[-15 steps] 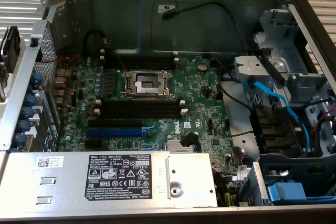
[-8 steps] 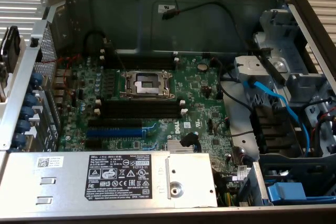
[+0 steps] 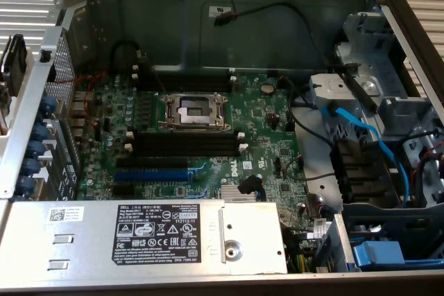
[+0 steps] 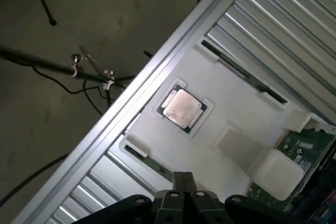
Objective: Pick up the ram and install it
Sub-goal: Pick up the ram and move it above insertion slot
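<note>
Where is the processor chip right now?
In the wrist view, the processor chip sits in a recess in the middle of the white tray, near the aluminium rail and apart from the gripper.

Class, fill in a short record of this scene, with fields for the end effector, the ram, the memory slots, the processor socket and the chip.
end effector: shut, holding nothing, above the white holder
ram: likely the thin dark strip standing along the holder's edge; not gripped
black slots: look empty, white clips at the ends
processor socket: open, no chip inside
processor chip: lying in the white holder
</note>
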Controlling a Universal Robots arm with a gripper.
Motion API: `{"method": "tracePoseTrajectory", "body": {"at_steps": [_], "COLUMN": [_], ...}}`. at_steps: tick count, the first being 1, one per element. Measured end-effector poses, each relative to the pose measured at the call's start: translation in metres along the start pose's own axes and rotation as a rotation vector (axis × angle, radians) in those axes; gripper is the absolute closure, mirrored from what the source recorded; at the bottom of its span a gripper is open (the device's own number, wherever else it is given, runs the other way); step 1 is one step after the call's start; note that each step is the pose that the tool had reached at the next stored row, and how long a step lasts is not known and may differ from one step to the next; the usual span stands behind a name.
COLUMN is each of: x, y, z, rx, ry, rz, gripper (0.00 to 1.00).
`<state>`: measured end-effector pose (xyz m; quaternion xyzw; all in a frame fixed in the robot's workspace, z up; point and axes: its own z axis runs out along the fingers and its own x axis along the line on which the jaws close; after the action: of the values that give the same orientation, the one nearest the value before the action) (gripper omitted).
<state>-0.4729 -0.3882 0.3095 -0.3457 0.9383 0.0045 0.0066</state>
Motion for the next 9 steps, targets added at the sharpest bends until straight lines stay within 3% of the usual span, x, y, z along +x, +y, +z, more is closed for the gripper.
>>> {"method": "tracePoseTrajectory", "body": {"at_steps": [9], "x": [0.0], "y": [0.0], "z": [0.0018], "rx": [-0.0025], "ry": [0.0006], "rz": [-0.165], "gripper": [0.9]}}
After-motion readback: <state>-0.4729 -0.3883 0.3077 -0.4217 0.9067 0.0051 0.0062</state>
